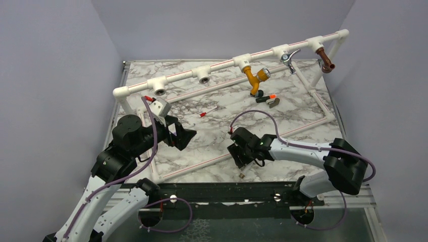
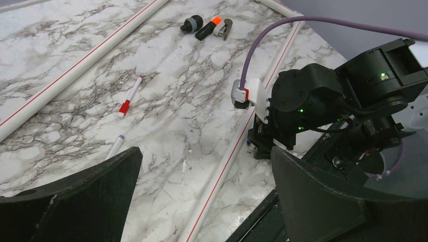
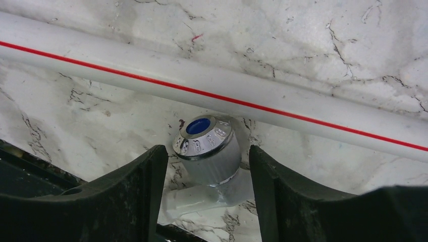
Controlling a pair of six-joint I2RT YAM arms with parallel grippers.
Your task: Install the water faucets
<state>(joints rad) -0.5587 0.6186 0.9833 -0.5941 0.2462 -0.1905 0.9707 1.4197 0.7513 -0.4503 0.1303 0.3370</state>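
In the right wrist view a white plastic faucet with a silvery knob and blue cap lies on the marble beside a low white pipe. My right gripper is open, one finger on each side of the knob with narrow gaps. From above, the right gripper points down and hides this faucet. My left gripper is open and empty, held above the table; it shows the same in its wrist view. A black-and-orange marker lies loose at the back.
The white pipe frame carries a mustard-yellow faucet, a chrome-levered one and a brown one. Two tee sockets at its left stand open. A small red-tipped stick lies mid-table. The table's front edge is close behind the right gripper.
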